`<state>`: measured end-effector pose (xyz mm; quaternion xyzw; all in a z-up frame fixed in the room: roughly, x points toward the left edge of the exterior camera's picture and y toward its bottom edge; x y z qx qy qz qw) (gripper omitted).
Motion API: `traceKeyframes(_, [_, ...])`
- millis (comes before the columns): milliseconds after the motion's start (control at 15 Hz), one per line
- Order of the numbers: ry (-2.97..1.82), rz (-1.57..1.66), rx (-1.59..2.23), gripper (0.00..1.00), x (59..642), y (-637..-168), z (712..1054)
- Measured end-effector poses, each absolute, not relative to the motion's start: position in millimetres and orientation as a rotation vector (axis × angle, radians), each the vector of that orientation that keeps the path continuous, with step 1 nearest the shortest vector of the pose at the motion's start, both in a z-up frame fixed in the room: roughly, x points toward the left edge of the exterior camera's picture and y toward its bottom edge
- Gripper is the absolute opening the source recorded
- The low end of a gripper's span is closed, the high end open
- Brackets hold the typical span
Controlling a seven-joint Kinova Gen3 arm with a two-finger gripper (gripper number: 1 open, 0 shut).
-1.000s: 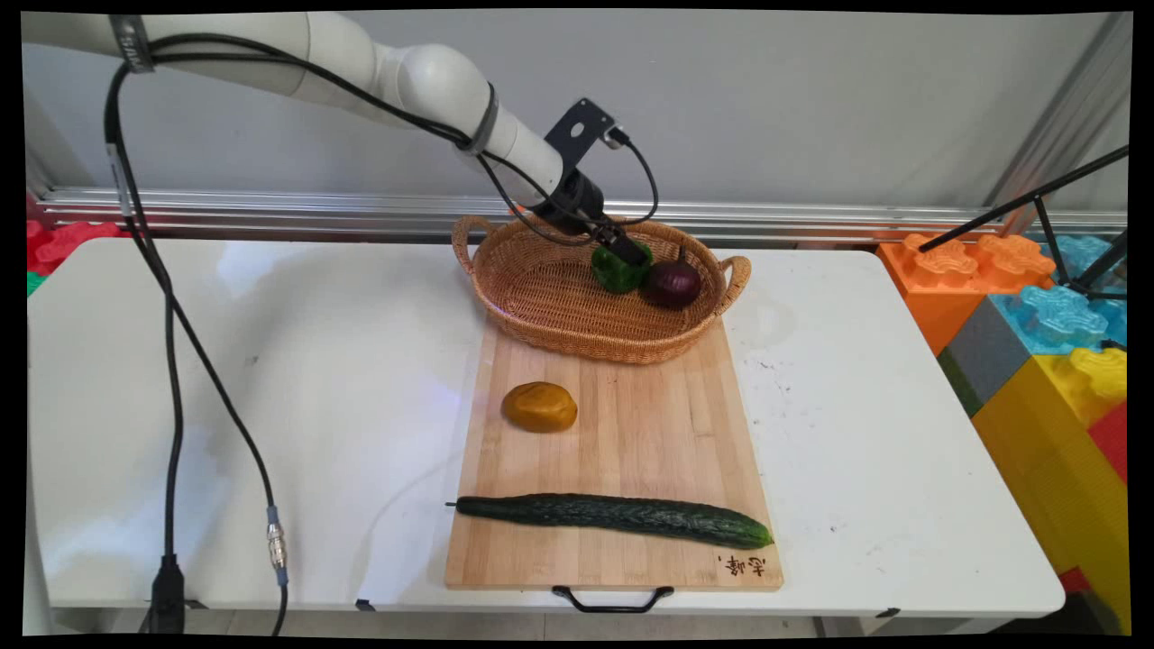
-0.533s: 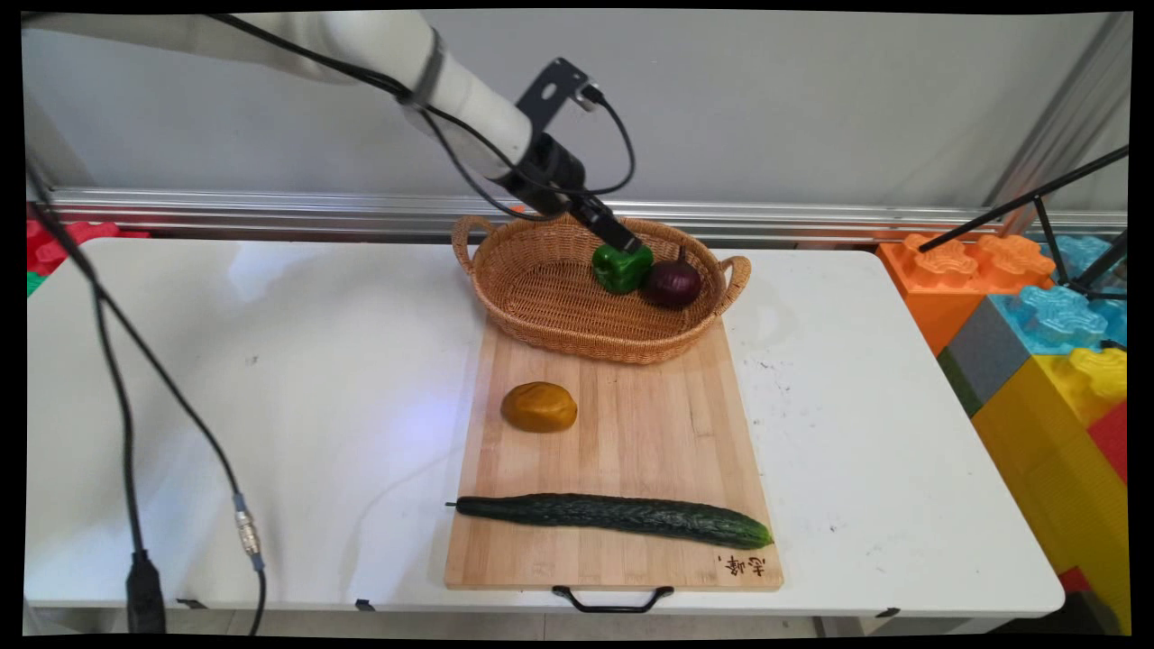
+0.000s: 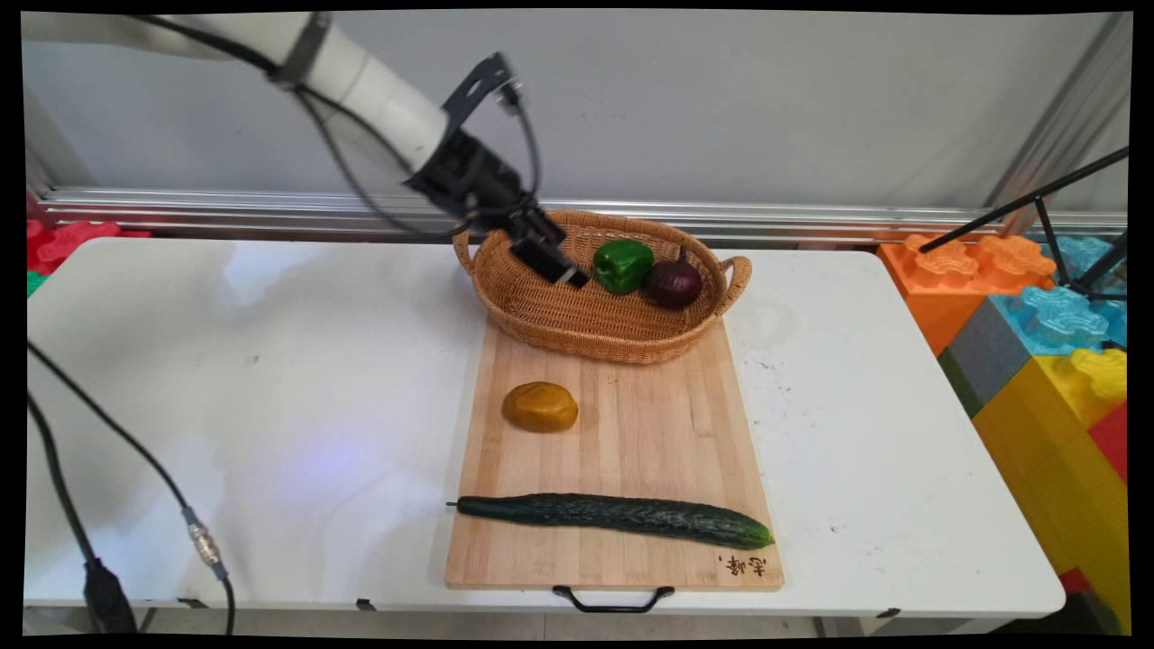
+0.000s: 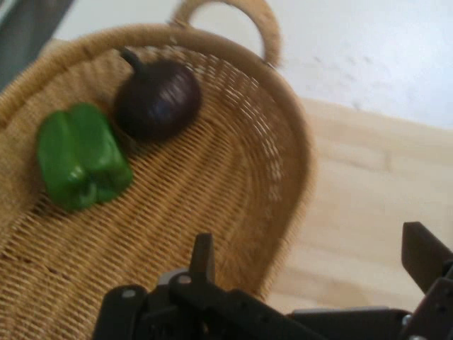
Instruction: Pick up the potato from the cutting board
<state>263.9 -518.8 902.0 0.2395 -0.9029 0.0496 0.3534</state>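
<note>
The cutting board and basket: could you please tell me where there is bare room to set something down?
The cutting board is bare right of the potato, between the basket and cucumber. The basket's left half is free below the end effector; its right holds the pepper and onion.

Green pepper (image 3: 622,265) beside purple onion (image 3: 673,283), both in wicker basket (image 3: 541,311).

lab | white table (image 3: 270,379) | metal rail (image 3: 270,209) | foam blocks (image 3: 1037,306)

Woven wicker basket (image 3: 577,315), glossy green pepper (image 3: 622,265), matt wooden board (image 3: 649,442), smooth white table (image 3: 270,379).
</note>
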Motion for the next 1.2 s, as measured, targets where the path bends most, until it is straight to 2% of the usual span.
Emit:
traceKeyframes(333, [-2.402, 0.104, 0.445, 1.0, 291.6, -489.0, 886.0])
traceKeyframes(733, [-2.449, 0.05, 0.252, 1.0, 302.1, -473.2, 837.0])
traceKeyframes(1200, [-2.457, 0.048, 0.209, 1.0, 287.1, -470.2, 783.7])
